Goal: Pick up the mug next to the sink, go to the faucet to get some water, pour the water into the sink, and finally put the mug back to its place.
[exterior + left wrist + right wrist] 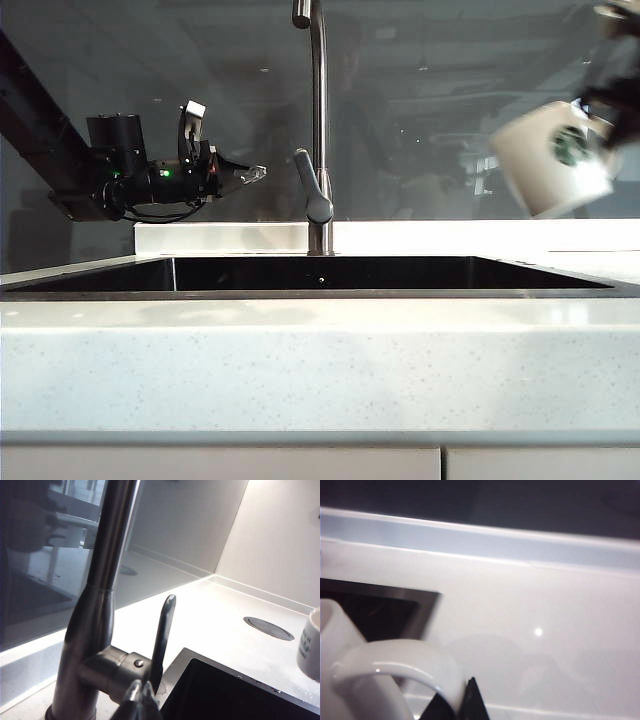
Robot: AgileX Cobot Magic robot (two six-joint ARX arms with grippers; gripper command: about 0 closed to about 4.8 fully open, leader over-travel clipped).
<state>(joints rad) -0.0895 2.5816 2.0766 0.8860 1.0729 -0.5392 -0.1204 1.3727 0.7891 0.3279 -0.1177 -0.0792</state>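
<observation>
Nearest my exterior camera runs the speckled counter, a pale band across the front, with the sink dark behind it.

Starting at the right gripper: my wrist view shows its dark fingertips pinched on the mug's white handle, so I read it as clenched on the mug. From outside, the mug hangs in the air at about two o'clock from the sink's middle, tilted and blurred, logo facing me, well clear of the counter and off to the right of the faucet. Below the handle I see the sink's corner and bare counter.

The left gripper sits at nine o'clock from the faucet, level with the lever, tips pressed together with nothing between them. Its wrist view puts the tips just beside the lever; whether they touch it I cannot tell.

I see no water running. My judgement is that pouring is over and the put-back step is in hand, though I cannot see inside the mug. Next I would bring the mug upright, lower it onto the counter right of the sink, base flat, and only then release the handle.
</observation>
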